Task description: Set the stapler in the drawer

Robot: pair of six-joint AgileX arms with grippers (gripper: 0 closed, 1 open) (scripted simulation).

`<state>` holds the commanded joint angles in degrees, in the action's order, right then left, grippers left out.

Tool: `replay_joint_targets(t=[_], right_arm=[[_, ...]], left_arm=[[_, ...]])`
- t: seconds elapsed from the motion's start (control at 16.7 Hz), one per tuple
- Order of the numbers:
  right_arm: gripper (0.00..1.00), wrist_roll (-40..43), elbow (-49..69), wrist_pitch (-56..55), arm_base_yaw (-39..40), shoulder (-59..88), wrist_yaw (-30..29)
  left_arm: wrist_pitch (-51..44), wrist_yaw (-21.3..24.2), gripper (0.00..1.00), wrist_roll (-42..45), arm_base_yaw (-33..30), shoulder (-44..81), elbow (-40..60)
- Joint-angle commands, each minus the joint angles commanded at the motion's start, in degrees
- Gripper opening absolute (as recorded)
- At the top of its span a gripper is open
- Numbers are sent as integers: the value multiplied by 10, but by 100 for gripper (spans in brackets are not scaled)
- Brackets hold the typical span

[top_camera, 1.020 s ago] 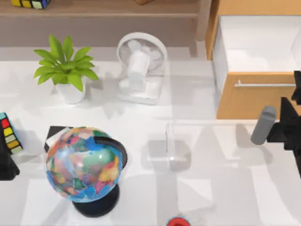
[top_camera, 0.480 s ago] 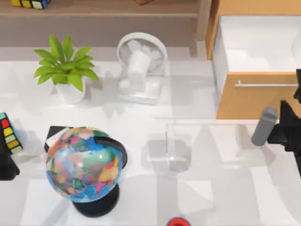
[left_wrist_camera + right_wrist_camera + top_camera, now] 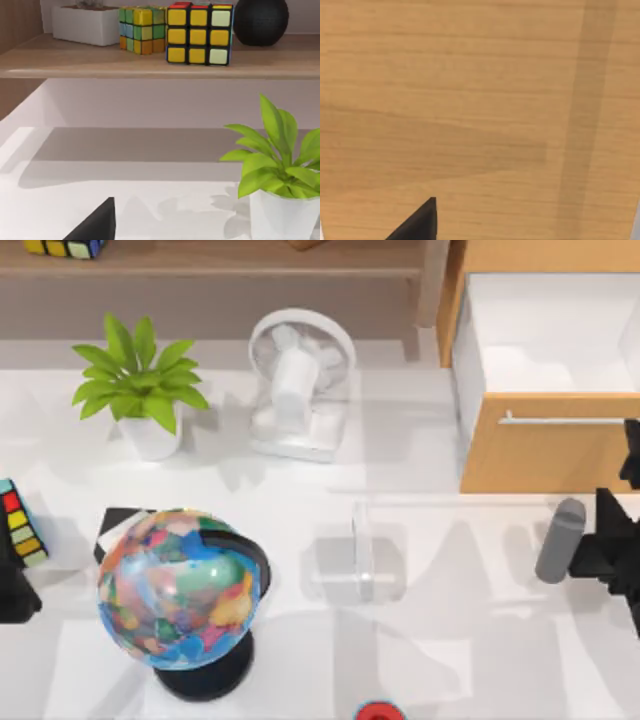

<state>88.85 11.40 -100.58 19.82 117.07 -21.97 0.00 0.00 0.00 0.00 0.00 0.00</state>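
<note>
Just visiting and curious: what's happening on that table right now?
Right gripper at the table's right edge, below the drawer. Left arm parked at the left edge. Stapler untouched mid-table. Drawer open; nothing between them.

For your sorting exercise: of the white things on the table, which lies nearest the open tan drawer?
The small flat white stapler, mid-table; the round-caged white fan and white plant pot stand farther left.
</note>
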Motion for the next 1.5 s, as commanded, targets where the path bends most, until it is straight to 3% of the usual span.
replay_joint_targets(t=[0.3, 0.66, 0.96, 1.5], right_arm=[[100, -41, 26, 38, 39, -30, 20], [100, -218, 152, 245, 135, -87, 82], [100, -439, 320, 535, 182, -88, 133], [100, -880, 667, 1152, 210, -9, 202]], left_arm=[[0, 0, 100, 0, 0, 0, 0], [0, 0, 100, 0, 0, 0, 0], [0, 0, 100, 0, 0, 0, 0], [0, 0, 100, 0, 0, 0, 0]])
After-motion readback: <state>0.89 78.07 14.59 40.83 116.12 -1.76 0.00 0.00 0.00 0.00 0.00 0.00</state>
